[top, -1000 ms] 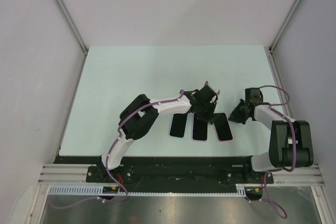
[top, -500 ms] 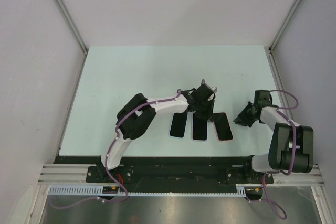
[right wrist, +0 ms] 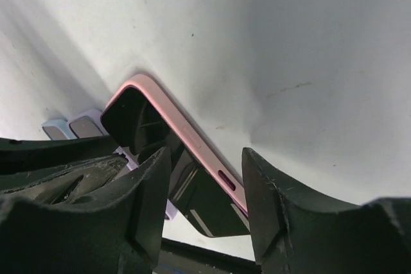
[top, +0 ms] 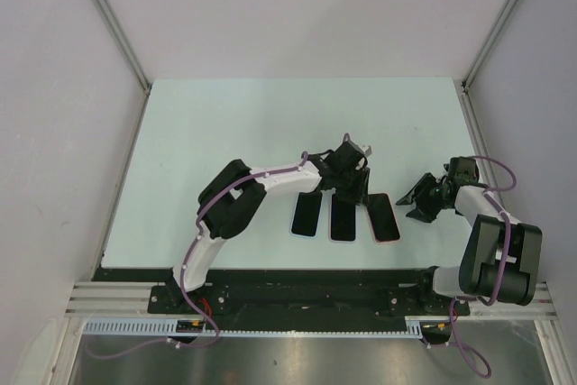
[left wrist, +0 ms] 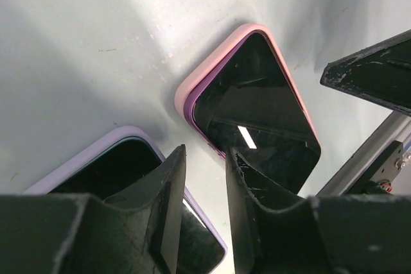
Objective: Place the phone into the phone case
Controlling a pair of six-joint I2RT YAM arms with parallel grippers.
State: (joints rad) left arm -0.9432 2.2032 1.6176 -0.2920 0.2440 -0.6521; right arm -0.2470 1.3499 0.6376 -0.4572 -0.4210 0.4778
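top: left gripper (top: 353,188) over far end of the phone (top: 382,217), lower centre; right gripper (top: 416,202) apart, right side | left wrist: jaws a slit apart, empty; phone sat inside the pink case (left wrist: 212,68) | right wrist: jaws spread, empty, framing the case edge | guess: seating step, next probably wants corners pressed down

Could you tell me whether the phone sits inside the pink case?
Inside, perhaps not fully seated: the pink case rims the phone, with a purple edge showing between.

Three phones (top: 343,219) lie close together — table (top: 270,123) beyond open.
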